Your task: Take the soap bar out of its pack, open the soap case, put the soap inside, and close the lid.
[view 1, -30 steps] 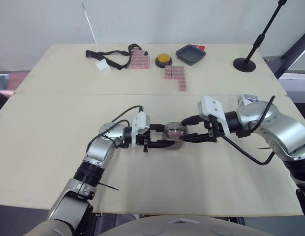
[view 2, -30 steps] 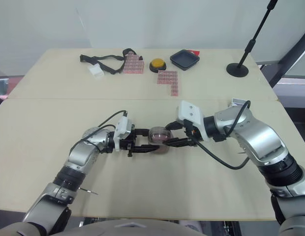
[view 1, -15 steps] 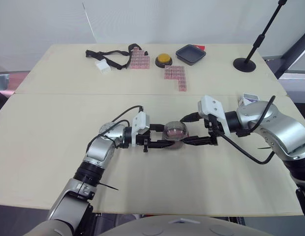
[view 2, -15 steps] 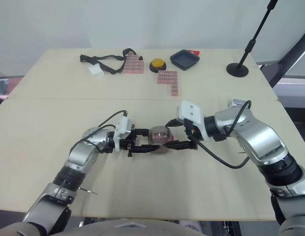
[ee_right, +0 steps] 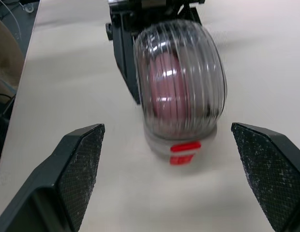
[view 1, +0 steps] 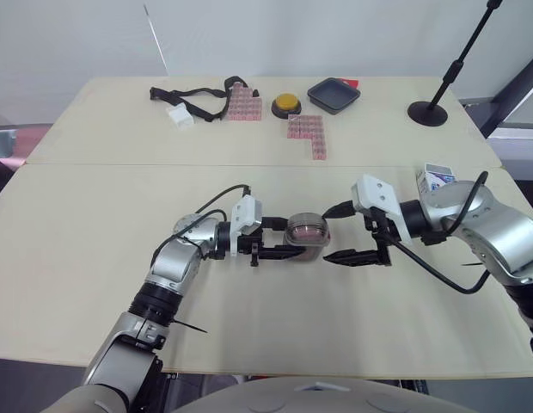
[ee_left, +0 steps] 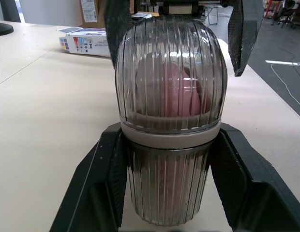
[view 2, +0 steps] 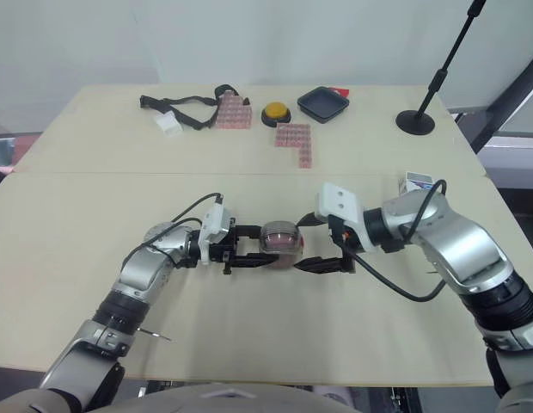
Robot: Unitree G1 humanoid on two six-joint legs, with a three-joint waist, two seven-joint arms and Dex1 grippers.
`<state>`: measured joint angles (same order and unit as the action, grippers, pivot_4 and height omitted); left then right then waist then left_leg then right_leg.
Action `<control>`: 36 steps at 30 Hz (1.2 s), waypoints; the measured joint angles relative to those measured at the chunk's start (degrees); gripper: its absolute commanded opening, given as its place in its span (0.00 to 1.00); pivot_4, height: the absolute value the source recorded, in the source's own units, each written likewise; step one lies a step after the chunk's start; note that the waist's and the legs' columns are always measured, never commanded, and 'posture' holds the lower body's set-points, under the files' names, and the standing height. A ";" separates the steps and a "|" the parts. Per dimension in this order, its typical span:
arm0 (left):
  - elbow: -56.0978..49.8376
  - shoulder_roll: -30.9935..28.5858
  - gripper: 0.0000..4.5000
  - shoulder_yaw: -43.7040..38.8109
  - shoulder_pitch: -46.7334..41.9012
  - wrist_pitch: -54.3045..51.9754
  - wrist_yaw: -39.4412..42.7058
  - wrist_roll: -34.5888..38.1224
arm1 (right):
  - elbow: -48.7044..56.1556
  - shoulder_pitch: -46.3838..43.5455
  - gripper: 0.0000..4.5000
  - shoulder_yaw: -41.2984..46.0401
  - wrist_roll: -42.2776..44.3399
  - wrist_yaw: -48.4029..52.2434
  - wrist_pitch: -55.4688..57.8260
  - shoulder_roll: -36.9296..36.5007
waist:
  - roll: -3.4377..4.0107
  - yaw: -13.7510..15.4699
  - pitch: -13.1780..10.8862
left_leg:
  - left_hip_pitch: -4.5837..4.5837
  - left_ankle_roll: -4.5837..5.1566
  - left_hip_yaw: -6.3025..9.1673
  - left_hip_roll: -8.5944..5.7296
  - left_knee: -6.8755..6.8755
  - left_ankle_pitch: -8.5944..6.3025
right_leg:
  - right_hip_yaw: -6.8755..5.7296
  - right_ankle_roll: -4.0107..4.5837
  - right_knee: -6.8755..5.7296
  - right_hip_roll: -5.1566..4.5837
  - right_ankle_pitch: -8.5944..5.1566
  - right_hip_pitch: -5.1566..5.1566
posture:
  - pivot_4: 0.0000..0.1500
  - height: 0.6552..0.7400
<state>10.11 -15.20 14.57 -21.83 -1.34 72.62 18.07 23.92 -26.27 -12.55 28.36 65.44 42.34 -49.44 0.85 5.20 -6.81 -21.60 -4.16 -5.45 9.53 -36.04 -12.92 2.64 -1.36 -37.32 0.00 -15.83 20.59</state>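
Case (view 1: 307, 234) is held above mid-table, lid down over the pink soap (ee_left: 176, 92), with the left gripper (view 1: 297, 239) clamped on its base. Right gripper (view 1: 331, 235) hangs spread wide at its 3 o'clock, not touching. If the lid isn't fully snapped, a nudge could pop it or tip the case. Pack (view 1: 435, 178) at 2 o'clock: print unreadable, same for the case's red marks (ee_right: 185, 152).

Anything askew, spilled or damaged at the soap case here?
Nothing stands out. The soap case is held up with its lid seated evenly, the pink soap inside; the left gripper clamps its base and the open right gripper is clear of it.
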 measured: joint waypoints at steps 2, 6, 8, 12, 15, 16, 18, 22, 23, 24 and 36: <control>0.01 0.00 0.43 0.00 0.00 0.00 -0.01 0.00 | -0.62 -0.04 0.94 1.96 0.15 0.22 -0.63 -0.44 | 0.00 0.00 0.00 | 0.00 0.00 0.00 0.00 0.00 0.00 | 0.00 0.00 0.00 0.00 0.00 0.00 | 1.00 1.00; 0.02 0.00 0.43 0.00 -0.02 0.01 0.06 0.00 | -2.78 -0.78 0.67 5.49 2.14 1.04 -0.74 -0.47 | 0.00 -0.02 0.00 | -0.01 0.00 0.00 -0.01 0.00 0.00 | 0.00 0.00 -0.02 0.00 0.00 0.00 | 1.00 1.00; 0.03 0.00 0.43 0.00 -0.02 0.02 0.06 0.00 | -3.11 -1.39 0.52 6.79 2.99 0.87 -0.59 -0.02 | 0.00 0.00 0.00 | -0.01 0.01 0.00 0.00 0.00 0.00 | 0.00 0.00 -0.03 0.00 0.00 0.00 | 1.00 1.00; 0.03 0.11 0.43 0.05 -0.03 0.05 0.06 -0.02 | -2.63 -2.92 0.22 8.42 5.50 -1.12 0.72 3.00 | 0.00 0.00 0.00 | -0.01 0.01 0.00 0.00 0.00 0.00 | -0.01 0.00 -0.06 0.00 0.00 0.00 | 1.00 1.00; 0.03 0.11 0.43 0.06 -0.02 0.05 0.09 -0.01 | -1.17 -2.98 0.01 8.30 5.89 -2.76 1.24 4.58 | 0.00 0.11 0.00 | -0.03 0.01 0.00 0.00 0.00 0.00 | -0.01 0.00 -0.10 0.00 0.00 0.00 | 1.00 1.00; 0.03 0.10 0.43 0.06 -0.02 0.05 0.09 -0.02 | -0.42 -2.98 0.01 8.02 5.88 -3.46 1.25 5.22 | 0.00 0.11 0.00 | -0.02 0.01 0.00 0.00 0.00 0.00 | -0.01 0.00 -0.10 0.00 0.00 0.00 | 1.00 1.00; 0.02 0.08 0.43 0.06 -0.02 0.05 0.06 -0.02 | 0.58 -2.98 0.01 6.61 5.74 -4.67 1.23 6.77 | 0.00 0.07 0.00 | -0.01 0.01 0.00 0.00 0.00 0.00 | -0.01 0.00 -0.07 0.00 0.00 0.00 | 1.00 1.00; 0.02 0.08 0.43 0.06 -0.02 0.06 0.05 -0.02 | 1.29 -2.97 0.01 4.73 5.16 -6.21 1.20 8.27 | 0.00 0.09 0.00 | -0.01 0.00 0.00 -0.01 0.01 0.00 | -0.01 0.00 -0.05 -0.01 0.00 0.00 | 1.00 1.00; 0.01 0.07 0.43 0.06 -0.02 0.06 0.05 -0.02 | 1.46 -2.97 0.01 4.40 5.01 -6.41 1.20 8.37 | 0.00 0.08 0.00 | -0.01 0.01 0.00 -0.01 0.01 0.00 | -0.01 0.00 -0.05 -0.01 0.00 0.00 | 1.00 1.00; 0.00 0.06 0.43 0.06 -0.02 0.05 0.04 -0.02 | 1.62 -2.93 0.01 3.88 4.90 -6.59 1.20 8.54 | 0.00 0.07 0.00 | -0.01 0.00 0.00 -0.01 0.01 0.00 | -0.01 0.00 -0.05 -0.01 0.00 0.00 | 1.00 1.00; -0.08 0.01 0.43 0.09 0.02 0.05 -0.07 -0.09 | 2.38 -0.75 0.01 1.95 3.75 -5.50 -1.38 7.75 | 0.00 0.03 0.00 | 0.01 0.00 0.00 -0.02 0.03 0.00 | -0.02 0.00 0.00 -0.02 0.00 -0.01 | 1.00 1.00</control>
<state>10.03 -15.19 14.67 -21.81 -1.30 72.55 17.98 26.29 -27.01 -10.60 32.11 59.93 40.96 -41.69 0.85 5.23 -6.81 -21.59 -4.16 -5.46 9.51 -36.01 -12.92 2.62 -1.36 -37.32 -0.02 -15.83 20.58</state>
